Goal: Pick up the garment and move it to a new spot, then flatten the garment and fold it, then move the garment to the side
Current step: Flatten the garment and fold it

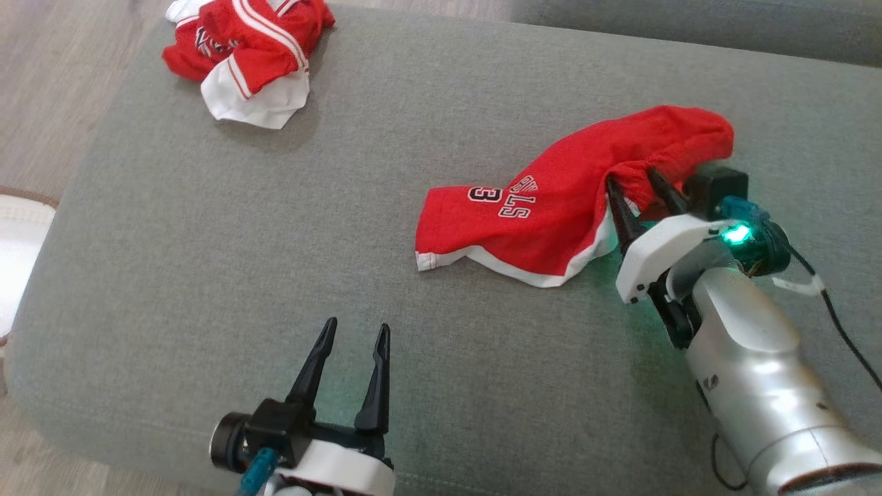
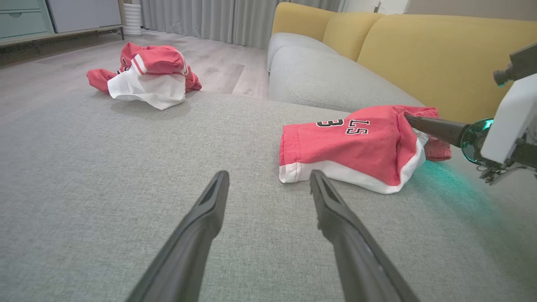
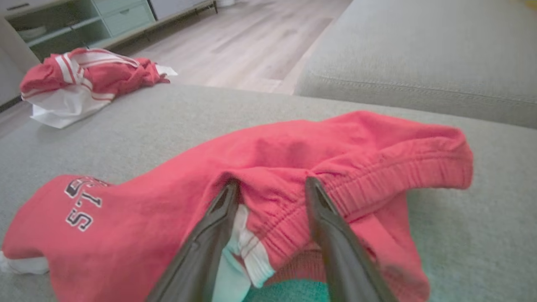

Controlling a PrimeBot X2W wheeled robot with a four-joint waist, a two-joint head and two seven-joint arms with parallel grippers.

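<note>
The garment (image 1: 551, 200), red shorts with white trim and black lettering, lies crumpled on the grey cushion (image 1: 241, 241) at mid-right. My right gripper (image 1: 630, 177) is at its elastic waistband, fingers still apart, with a raised fold of the band between them. In the right wrist view the waistband (image 3: 272, 209) sits between the right gripper's (image 3: 272, 183) two tips. My left gripper (image 1: 357, 326) stands open over bare cushion near the front edge, well left of the shorts (image 2: 356, 142). In the left wrist view it (image 2: 269, 174) holds nothing.
A second red and white garment (image 1: 248, 55) lies bunched at the cushion's far left corner. Another grey seat and yellow sofa backs (image 2: 419, 50) rise behind the shorts. Wood floor and a white object (image 1: 17, 241) lie past the left edge.
</note>
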